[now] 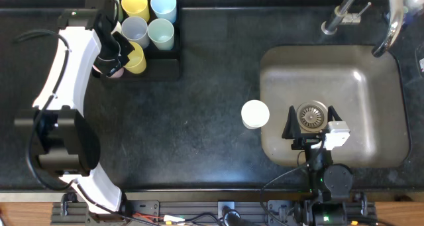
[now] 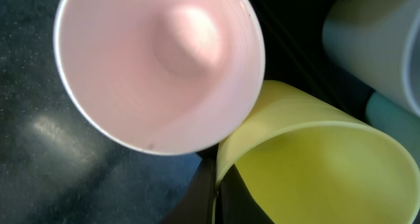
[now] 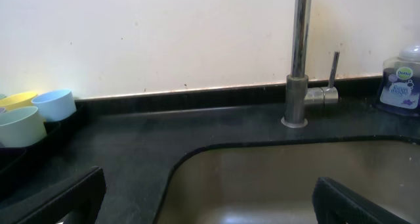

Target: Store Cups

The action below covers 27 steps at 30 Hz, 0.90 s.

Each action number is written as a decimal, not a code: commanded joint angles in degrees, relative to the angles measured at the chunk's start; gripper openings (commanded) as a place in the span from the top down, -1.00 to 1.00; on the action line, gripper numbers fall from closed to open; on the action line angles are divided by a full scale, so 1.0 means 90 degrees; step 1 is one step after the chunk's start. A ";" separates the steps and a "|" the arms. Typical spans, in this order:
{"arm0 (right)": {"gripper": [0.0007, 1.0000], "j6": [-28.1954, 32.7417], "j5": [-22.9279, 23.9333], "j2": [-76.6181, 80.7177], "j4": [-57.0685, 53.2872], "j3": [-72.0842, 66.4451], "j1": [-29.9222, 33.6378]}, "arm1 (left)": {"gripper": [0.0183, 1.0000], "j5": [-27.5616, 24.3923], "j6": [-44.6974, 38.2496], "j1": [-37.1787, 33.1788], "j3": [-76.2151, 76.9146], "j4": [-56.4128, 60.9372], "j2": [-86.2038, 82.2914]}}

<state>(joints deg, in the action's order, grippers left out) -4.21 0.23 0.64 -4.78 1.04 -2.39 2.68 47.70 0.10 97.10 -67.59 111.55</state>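
Left arm: the left gripper (image 1: 119, 52) stands at the front left corner of the black plastic cup tray (image 1: 169, 70), at the back left of the black speckled countertop (image 1: 199, 120). Its dark fingers (image 2: 200, 198) are clenched on the rim of a tilted yellow plastic cup (image 2: 321, 165). The thin yellow wall runs between them, one finger outside the cup and the other inside its mouth.

A pale pink plastic cup (image 2: 161, 60) sits just beside the held cup with its mouth open to the wrist camera, and the two rims appear to touch. The pink cup stands in the tray.

Other tray contents: a grey-blue cup (image 1: 135, 29) and a mint-green cup (image 1: 160, 34) stand in the middle row. A second yellow cup (image 1: 134, 4) and a light blue cup (image 1: 163, 5) stand in the back row. All four are upright.

Right arm: the right gripper (image 1: 311, 113) hangs over the stainless steel sink (image 1: 371, 73), above the drain. Its fingers are spread wide and hold nothing.

Outstanding item: a white round cup (image 1: 255, 113) stands on the countertop just beside the sink's left rim. It is near the right gripper but clear of its fingers, and well apart from the tray.

Fixtures: a chrome tap (image 3: 298, 79) rises behind the basin, with a soap bottle (image 3: 400, 79) to its side.
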 commanded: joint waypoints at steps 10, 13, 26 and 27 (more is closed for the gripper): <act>-1.00 0.0041 -0.0024 -0.0049 0.0032 -0.0085 -0.0041 | 0.80 -0.0027 0.0066 -0.0046 -0.0044 0.0010 0.0372; -1.00 0.0041 -0.0024 -0.0049 0.0034 -0.0085 -0.0041 | -0.63 -0.0027 0.0066 -0.0046 -0.0044 0.0007 0.0372; -0.99 0.0041 -0.0024 -0.0049 0.0034 -0.0085 -0.0041 | -1.00 -0.0170 0.0063 -0.0007 -0.0044 0.0007 -0.0624; -0.99 0.0041 -0.0024 -0.0049 0.0034 -0.0085 -0.0041 | -1.00 -0.0172 0.0063 0.0005 -0.0044 0.0002 -0.0891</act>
<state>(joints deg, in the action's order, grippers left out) -4.23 0.21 0.64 -4.75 1.04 -2.39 1.93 48.05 0.12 96.99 -67.55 112.36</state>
